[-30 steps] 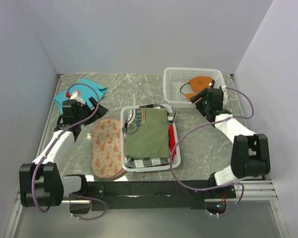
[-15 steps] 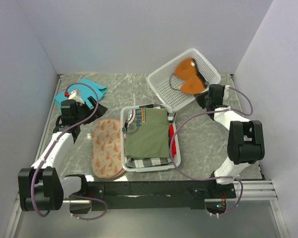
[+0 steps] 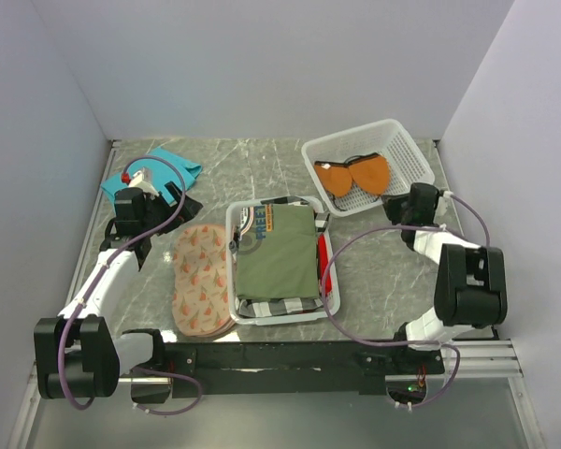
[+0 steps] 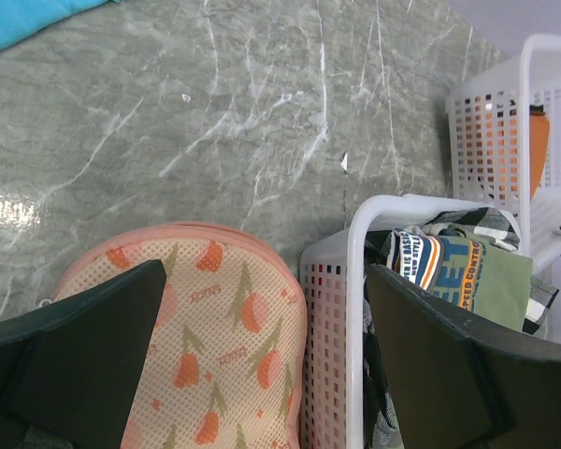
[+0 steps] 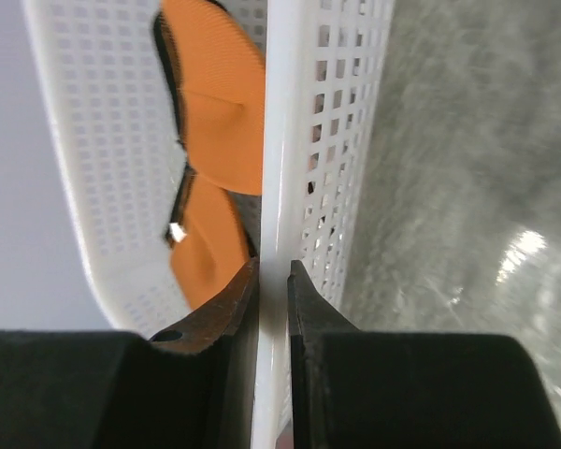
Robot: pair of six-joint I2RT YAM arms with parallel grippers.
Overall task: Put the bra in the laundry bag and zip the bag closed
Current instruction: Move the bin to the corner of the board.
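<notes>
A grey-veined marble counter (image 3: 383,281) sits boxed in by plain white walls, and we are working at its far right corner. Our right claw (image 5: 273,271) is pinched on the thin rim of the white mesh basket (image 3: 404,148), one finger inside the wall and one outside. It grips the basket, not the garment. The bra (image 3: 353,175) lies loose inside that basket, both cups on its bottom and the thin dark straps beside them. Our left claw (image 4: 266,271) hangs wide open over the far lobe of the laundry bag (image 3: 201,279). The bag lies flat on the counter just beside the middle basket (image 3: 231,281) of folded clothes, well apart from the bra. We cannot tell whether its zipper is undone.

We judge the step in hand to be getting the bra within reach. To do it well, we should settle the basket flat before letting the rim go. Then we should come down on a cup's edge or the bridge between the cups rather than on a strap, and lift straight up so no strap snags the mesh.
</notes>
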